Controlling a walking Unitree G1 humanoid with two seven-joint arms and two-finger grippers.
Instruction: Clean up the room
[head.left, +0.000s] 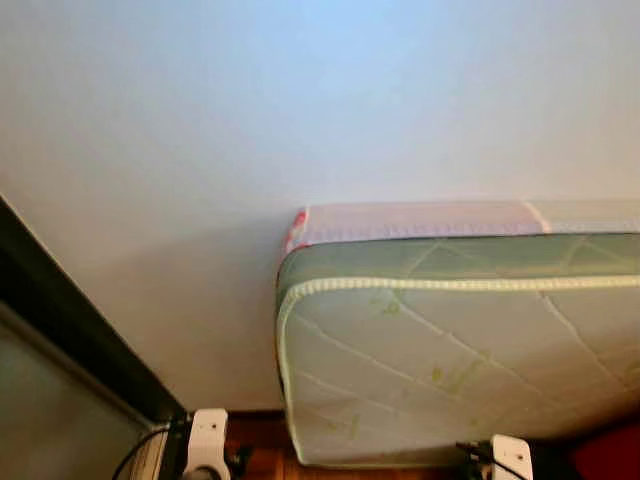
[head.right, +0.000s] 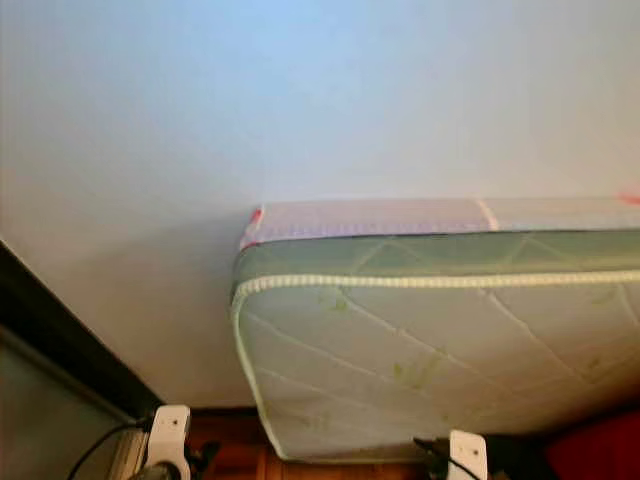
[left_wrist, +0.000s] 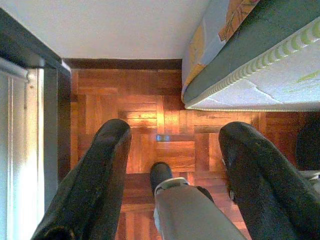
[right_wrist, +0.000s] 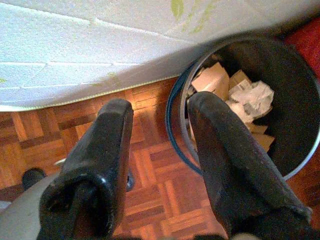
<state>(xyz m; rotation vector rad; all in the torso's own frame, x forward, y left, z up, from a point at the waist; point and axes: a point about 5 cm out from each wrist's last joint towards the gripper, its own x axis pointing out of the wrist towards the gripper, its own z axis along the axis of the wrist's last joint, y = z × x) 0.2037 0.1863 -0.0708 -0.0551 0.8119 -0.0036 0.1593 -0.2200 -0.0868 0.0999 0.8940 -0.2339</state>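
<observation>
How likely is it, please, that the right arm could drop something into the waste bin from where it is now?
Probably yes: the right gripper hangs open beside the waste bin, whose mouth faces up with paper and cardboard scraps inside. The mattress sits close behind, not over the opening.

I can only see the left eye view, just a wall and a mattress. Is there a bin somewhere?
Observer: Yes, a round bin stands on the wood floor by the mattress, just past the right claw.
Operator: What's inside it?
Observer: Cardboard bits and crumpled paper.
Operator: Is the right claw holding anything?
Observer: No, its fingers are open with nothing between them.
Operator: And the left claw?
Observer: The left claw is open too, hanging over the floor beside a dark door frame.
</observation>
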